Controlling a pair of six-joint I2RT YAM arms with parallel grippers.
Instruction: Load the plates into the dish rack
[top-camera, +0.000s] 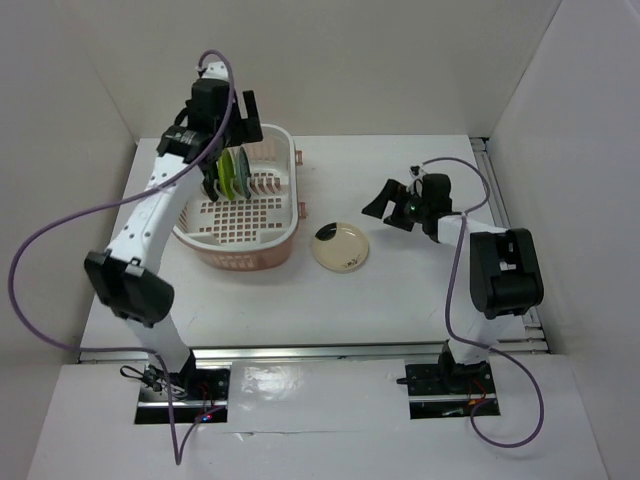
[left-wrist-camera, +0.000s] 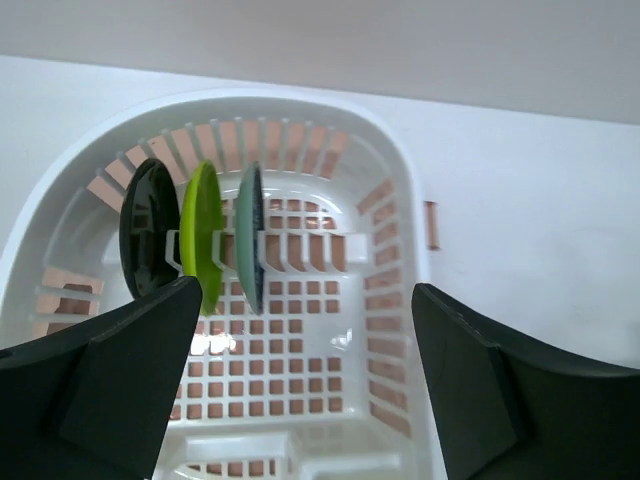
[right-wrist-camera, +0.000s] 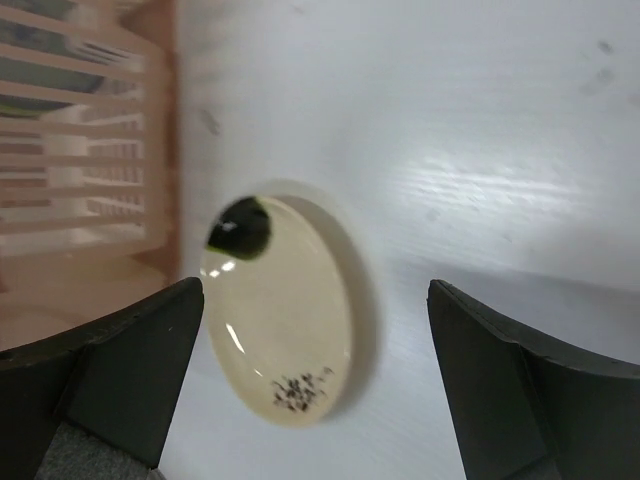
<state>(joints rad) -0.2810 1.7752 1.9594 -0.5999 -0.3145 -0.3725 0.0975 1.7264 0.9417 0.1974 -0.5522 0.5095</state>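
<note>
Your left gripper (left-wrist-camera: 308, 290) hangs over the dish rack (left-wrist-camera: 400, 200) with its jaws spread wide and nothing between them; below it, three plates stand on edge side by side in the row of dividers; in the left wrist view they run from left to right as the black plate (left-wrist-camera: 148, 240), the lime green plate (left-wrist-camera: 203, 235) and the blue-green plate (left-wrist-camera: 250, 235); the cream plate (top-camera: 341, 247), with a dark mark at its rim, lies flat on the table (top-camera: 400, 300) just beside the rack's right side; your right gripper (top-camera: 395, 205) is also spread apart and empty, facing that plate without touching it.
</note>
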